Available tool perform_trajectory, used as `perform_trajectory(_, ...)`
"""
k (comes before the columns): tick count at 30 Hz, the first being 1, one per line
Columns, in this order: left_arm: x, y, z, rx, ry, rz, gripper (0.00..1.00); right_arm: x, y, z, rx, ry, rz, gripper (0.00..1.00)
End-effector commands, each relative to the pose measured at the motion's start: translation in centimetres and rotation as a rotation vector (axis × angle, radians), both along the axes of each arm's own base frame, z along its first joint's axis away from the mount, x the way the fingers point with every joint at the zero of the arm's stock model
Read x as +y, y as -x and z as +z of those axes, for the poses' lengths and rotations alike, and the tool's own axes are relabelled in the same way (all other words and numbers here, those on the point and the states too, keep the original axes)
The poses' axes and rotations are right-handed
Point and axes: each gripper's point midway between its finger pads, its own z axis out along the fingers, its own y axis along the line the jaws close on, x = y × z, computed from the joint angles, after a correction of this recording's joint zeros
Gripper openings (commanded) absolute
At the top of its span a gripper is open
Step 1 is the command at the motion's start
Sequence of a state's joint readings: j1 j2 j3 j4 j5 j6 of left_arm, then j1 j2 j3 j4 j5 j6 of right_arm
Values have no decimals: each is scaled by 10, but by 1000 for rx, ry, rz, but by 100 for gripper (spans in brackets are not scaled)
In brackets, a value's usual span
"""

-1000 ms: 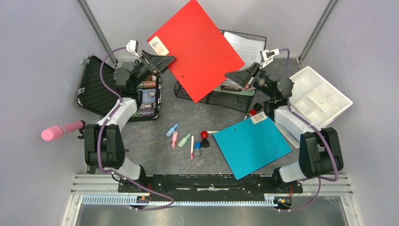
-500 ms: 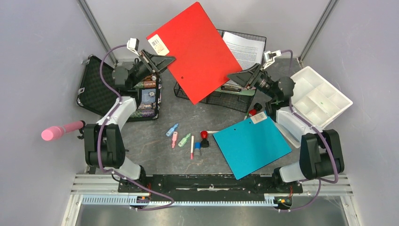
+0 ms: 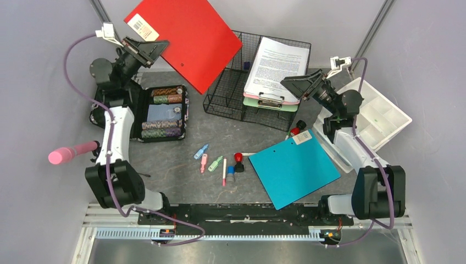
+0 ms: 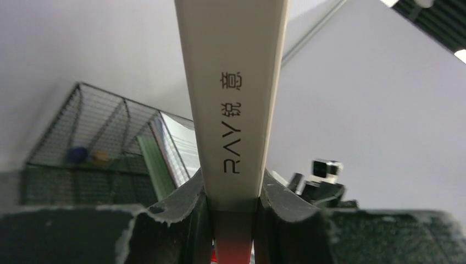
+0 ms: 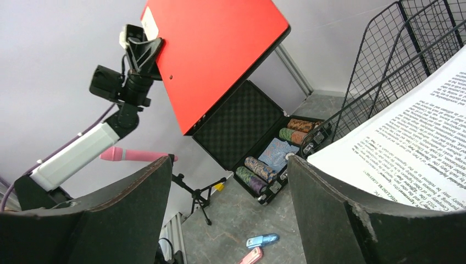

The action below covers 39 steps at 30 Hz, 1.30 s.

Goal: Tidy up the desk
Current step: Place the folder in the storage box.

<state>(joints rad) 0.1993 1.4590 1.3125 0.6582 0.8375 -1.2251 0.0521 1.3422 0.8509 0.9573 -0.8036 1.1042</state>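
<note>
My left gripper [image 3: 147, 49] is shut on a red folder [image 3: 187, 38] and holds it in the air at the back left, above the black case. The left wrist view shows the folder's pale spine [image 4: 233, 82], printed RAY, pinched between my jaws [image 4: 232, 190]. Over the front right of the wire basket, my right gripper [image 3: 294, 88] stands open with nothing between its fingers [image 5: 228, 192]. It is well clear of the red folder [image 5: 220, 55]. The dark-grey desk [image 3: 187, 143] lies below.
A wire basket [image 3: 225, 96] holds a clipboard with printed paper [image 3: 277, 63]. An open black case [image 3: 162, 113] holds poker chips. A teal folder [image 3: 294, 170], small sticks and markers [image 3: 217, 162], a white divided tray [image 3: 373, 113] and a pink microphone [image 3: 71, 153] are around.
The right gripper let go of the red folder's edge, opened and drew back to the right. The left arm swung the folder left and back, off the basket.
</note>
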Motion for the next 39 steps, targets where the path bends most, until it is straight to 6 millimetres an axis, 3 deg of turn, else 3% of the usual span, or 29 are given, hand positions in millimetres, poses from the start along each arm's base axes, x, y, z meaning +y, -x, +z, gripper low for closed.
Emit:
perform_trajectory(1,17,6,47,-225,-248,265,2,-5,9,18,-88,23,-19,82)
perform_trajectory(6,25,-12,53,-291,-346,371,2,-9,7,15,-92,42,-51,83)
perform_trajectory(14,-14,-45,41,-402,-519,412,2,-18,3,12,-105,81,-108,85)
perform_trajectory(15,-30,-47,39,-412,-519,392,2,-20,2,11,-104,85,-115,85)
perform_trajectory(17,-39,-55,32,-411,-525,401,2,-23,1,10,-105,92,-128,86)
perform_trajectory(25,-47,-87,2,-412,-561,441,2,-26,-2,-2,-98,120,-164,88)
perform_trajectory(33,-52,-84,6,-402,-534,402,2,-39,-9,-8,-87,133,-207,89)
perform_trajectory(39,-38,-77,17,-370,-488,395,2,-41,-12,-15,-71,135,-209,90)
